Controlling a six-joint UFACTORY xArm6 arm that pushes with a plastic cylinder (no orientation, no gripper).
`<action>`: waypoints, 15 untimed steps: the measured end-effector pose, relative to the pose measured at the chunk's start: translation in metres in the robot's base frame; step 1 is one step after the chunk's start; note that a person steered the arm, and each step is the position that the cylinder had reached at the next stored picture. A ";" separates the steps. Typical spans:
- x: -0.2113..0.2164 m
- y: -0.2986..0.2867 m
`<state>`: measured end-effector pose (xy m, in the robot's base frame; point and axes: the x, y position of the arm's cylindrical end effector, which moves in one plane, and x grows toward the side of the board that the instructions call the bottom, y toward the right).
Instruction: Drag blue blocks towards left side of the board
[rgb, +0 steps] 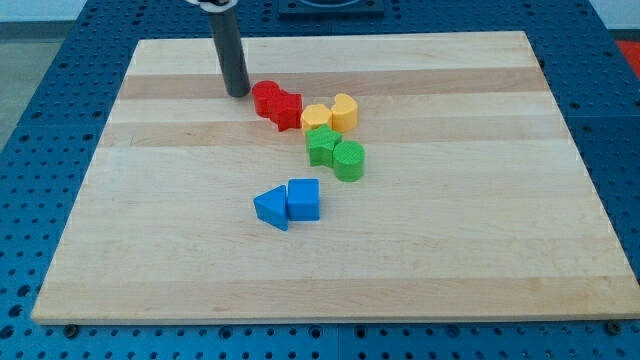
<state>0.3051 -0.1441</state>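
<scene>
Nearest sit the blue triangle (271, 208) and blue cube (304, 199), touching, mid-board on smooth pale wood (480, 260). Rod tip (237, 93) holds nothing, just left of red blocks (276, 104).

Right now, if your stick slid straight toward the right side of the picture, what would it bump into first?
My tip sits just left of the red blocks, so it would probably hit those first. The blue blocks lie further toward the view's bottom, off that line.
</scene>
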 end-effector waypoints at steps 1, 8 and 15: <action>0.028 -0.062; 0.280 -0.040; 0.199 0.133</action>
<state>0.5040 -0.0112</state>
